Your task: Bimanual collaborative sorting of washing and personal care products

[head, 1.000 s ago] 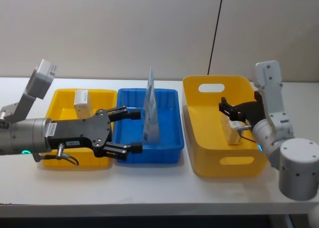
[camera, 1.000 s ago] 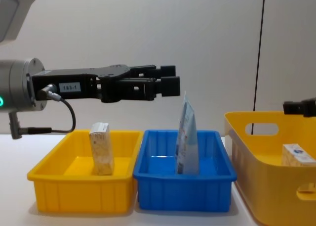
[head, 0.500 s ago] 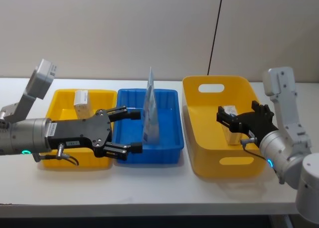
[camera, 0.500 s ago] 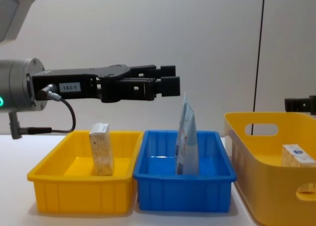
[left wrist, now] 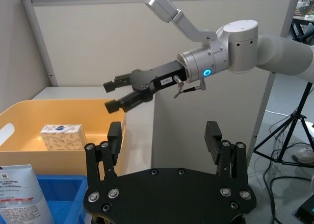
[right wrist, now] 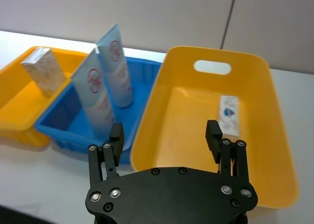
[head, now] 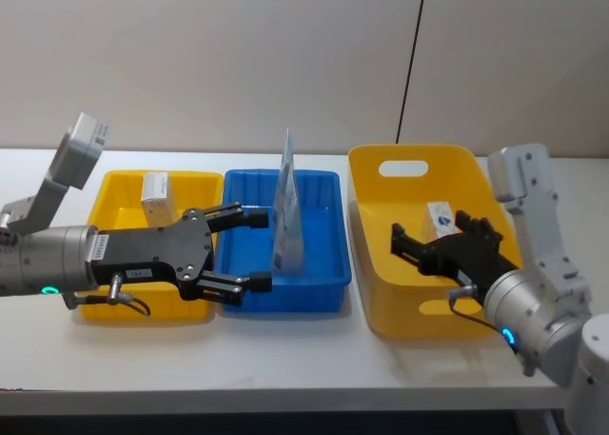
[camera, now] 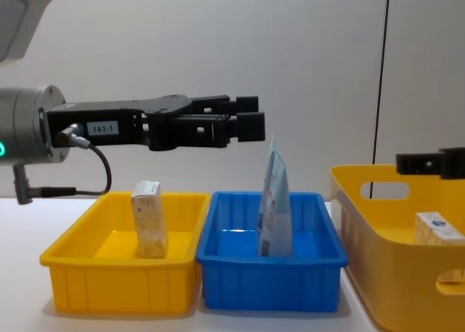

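Colours as I read them on my feed: small bin (camera: 116, 288) and large bin (head: 400, 302), yellow; middle bin (camera: 269, 288), blue; box (camera: 149, 219), tan speckled, white top; 2 pouches (right wrist: 98, 94), pale blue, red round marks; block pack (right wrist: 228, 115), whitish, blue oval logo.

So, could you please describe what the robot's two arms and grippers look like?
The left arm and right arm are silver-grey tubes with a teal light near the wrist. The left gripper and right gripper are black, with bolted fingers. The left wrist carries a white label reading 183-1 and a looping black cable.

Bright, even light throughout, with only soft shadows.
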Robot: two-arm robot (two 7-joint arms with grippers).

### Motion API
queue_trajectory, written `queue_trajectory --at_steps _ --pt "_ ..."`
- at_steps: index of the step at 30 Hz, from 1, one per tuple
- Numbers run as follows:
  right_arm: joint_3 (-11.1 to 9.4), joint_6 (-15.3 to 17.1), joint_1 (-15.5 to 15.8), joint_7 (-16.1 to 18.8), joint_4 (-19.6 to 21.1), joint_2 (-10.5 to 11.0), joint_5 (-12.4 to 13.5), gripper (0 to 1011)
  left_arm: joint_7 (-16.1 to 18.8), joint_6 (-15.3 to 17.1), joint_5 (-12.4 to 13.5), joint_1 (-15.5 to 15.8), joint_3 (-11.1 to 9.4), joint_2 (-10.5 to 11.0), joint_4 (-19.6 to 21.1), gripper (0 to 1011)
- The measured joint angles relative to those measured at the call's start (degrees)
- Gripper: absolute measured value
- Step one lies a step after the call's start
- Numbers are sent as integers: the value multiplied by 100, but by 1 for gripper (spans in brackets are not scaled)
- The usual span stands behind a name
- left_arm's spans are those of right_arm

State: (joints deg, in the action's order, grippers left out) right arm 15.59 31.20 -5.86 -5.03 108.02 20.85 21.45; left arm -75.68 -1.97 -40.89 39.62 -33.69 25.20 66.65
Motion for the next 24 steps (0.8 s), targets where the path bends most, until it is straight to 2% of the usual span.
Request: queue_trajectory --at_steps 9,24 --pt "190 3 -44 244 -34 -92 42 1003 0 0 0 0 0 0 0 1002" --pt "564 -39 -337 533 -394 -389 6 1003 0 0 0 0 0 0 0 1002"
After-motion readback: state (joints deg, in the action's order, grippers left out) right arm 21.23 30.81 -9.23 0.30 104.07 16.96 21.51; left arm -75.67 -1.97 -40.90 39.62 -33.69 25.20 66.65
